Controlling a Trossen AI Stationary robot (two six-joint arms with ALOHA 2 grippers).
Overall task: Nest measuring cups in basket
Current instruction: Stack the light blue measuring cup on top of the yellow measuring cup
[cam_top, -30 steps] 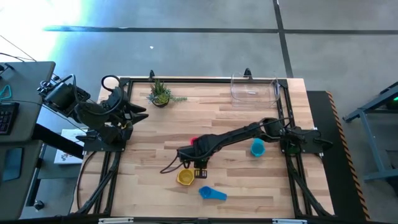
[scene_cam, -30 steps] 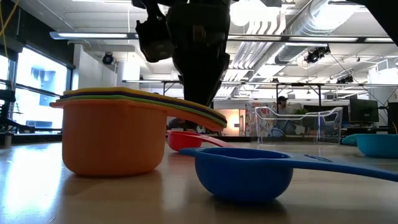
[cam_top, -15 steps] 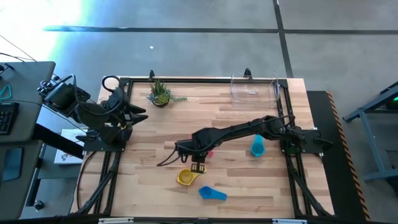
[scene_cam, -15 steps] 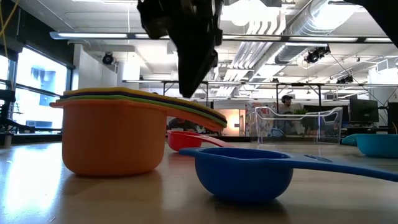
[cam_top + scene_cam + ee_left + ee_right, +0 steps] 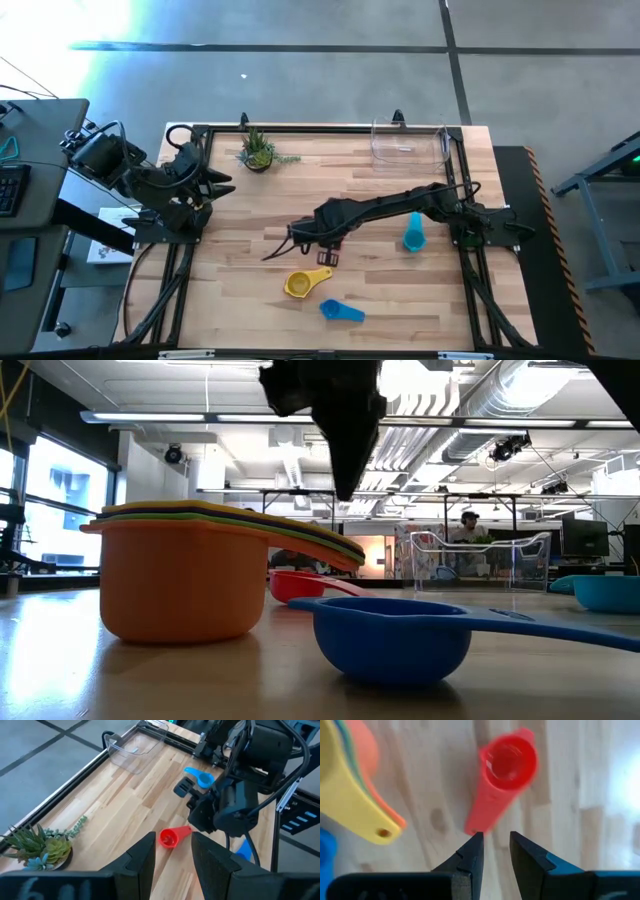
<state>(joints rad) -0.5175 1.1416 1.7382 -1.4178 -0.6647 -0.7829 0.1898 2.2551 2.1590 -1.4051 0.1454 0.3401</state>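
Wooden table [image 5: 240, 220] with a black frame [image 5: 300, 129] around its edge. Right arm reaches across to mid-table; right gripper [image 5: 492, 847] hangs above the red cup [image 5: 502, 777], just off the end of its handle. Its jaws stand a little apart with nothing between them. Left arm is folded back at the left edge; left gripper [image 5: 170, 852] is raised, jaws parted and empty.

Clear basket [image 5: 408, 142] sits at the far right corner, holding no cups as far as its see-through walls let me judge. Potted plant [image 5: 257, 152] at the far left.

Cups, largest first: the nested stack [image 5: 180, 575], orange outside with yellow and green rims on top, is near the front edge; the blue cup [image 5: 395, 640] lies just beside it, apart; the teal cup [image 5: 414, 233] lies well off to the right; the red cup lies between stack and basket, on its own.
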